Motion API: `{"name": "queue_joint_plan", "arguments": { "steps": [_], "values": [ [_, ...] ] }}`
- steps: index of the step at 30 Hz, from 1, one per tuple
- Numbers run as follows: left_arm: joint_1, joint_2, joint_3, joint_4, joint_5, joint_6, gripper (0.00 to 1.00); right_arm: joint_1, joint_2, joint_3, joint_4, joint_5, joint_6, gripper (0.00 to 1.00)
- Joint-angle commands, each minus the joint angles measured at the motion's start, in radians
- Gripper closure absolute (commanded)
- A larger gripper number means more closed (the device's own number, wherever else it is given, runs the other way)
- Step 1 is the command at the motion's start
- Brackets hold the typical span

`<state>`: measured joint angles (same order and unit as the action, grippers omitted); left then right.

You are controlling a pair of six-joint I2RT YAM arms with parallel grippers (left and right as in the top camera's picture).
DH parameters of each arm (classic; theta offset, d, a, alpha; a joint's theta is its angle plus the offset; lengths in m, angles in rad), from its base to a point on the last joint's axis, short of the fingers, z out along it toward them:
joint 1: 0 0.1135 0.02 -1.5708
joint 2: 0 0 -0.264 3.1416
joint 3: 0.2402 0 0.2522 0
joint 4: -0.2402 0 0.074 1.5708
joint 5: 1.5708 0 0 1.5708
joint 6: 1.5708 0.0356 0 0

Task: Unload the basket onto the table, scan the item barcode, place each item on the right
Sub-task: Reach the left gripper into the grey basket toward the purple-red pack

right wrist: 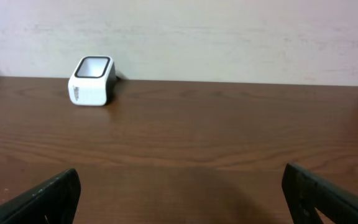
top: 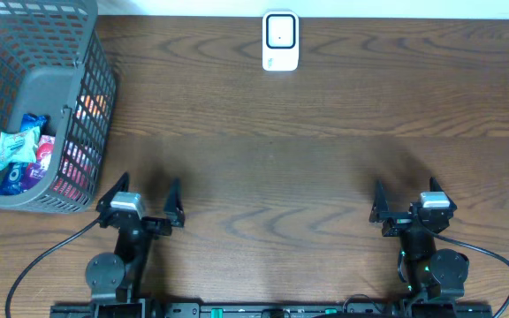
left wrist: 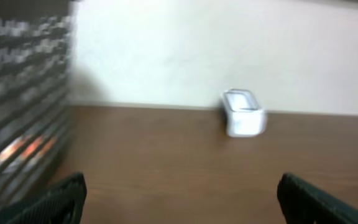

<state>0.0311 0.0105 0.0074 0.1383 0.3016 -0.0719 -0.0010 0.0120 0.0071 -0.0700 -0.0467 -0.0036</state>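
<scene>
Packets (top: 18,146) in the left-edge basket (top: 56,93) are found nearest the left pincer (top: 148,187) — it and the right pincer (top: 405,189) are spread wide, empty.

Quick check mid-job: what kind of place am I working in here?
Probably a mock shop checkout bench: a white barcode scanner stands at the far edge of a wooden table, and a grey mesh basket holding packaged snacks sits at its left end.

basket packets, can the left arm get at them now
Probably yes: the basket is open-topped, the packets lie uncovered, and the open left gripper sits beside it; it must clear the wall.
</scene>
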Motion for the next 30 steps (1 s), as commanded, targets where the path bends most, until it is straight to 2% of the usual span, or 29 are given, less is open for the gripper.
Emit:
{"name": "queue_joint_plan", "arguments": {
  "steps": [1,3,7,10,13,15,17,18,20,22,24,28,30],
  "values": [
    [0.002,-0.006,-0.003,0.109,0.221,-0.016,0.02,-0.007,-0.005,-0.002,-0.005,0.008,0.018,0.01],
    [0.002,-0.006,-0.003,0.220,0.257,-0.016,0.02,-0.007,-0.005,-0.002,-0.005,0.008,0.018,0.01],
    [0.003,-0.006,0.038,0.394,0.226,-0.016,0.02,-0.007,-0.005,-0.002,-0.005,0.008,0.018,0.01],
    [0.003,0.002,0.122,0.417,0.095,-0.006,0.02,-0.007,-0.005,-0.002,-0.005,0.008,0.018,0.01],
    [0.003,0.062,0.244,0.399,0.008,0.064,0.02,-0.007,-0.005,-0.002,-0.005,0.008,0.018,0.01],
    [0.003,0.145,0.365,0.294,-0.040,0.072,0.02,-0.007,-0.005,-0.002,-0.005,0.008,0.018,0.01],
    [0.003,0.258,0.510,0.100,-0.052,0.072,0.02,-0.007,-0.005,-0.002,-0.005,0.008,0.018,0.01],
    [0.002,0.381,0.634,-0.072,-0.049,0.084,0.02,-0.007,-0.005,-0.002,-0.005,0.008,0.018,0.01],
    [0.002,0.513,0.741,-0.206,0.015,0.082,0.02,-0.007,-0.005,-0.002,-0.005,0.008,0.018,0.01],
    [0.002,0.621,0.813,-0.272,0.124,0.083,0.02,-0.007,-0.005,-0.002,-0.005,0.008,0.018,0.01],
    [0.003,0.703,0.860,-0.254,0.209,0.084,0.02,-0.007,-0.005,-0.002,-0.005,0.008,0.018,0.01],
    [0.014,0.866,1.044,-0.273,0.203,0.060,0.02,-0.007,-0.005,-0.002,-0.005,0.008,0.018,0.01],
    [0.043,0.984,1.231,-0.407,0.204,0.032,0.02,-0.007,-0.005,-0.002,-0.005,0.008,0.018,0.01]
  ]
}}
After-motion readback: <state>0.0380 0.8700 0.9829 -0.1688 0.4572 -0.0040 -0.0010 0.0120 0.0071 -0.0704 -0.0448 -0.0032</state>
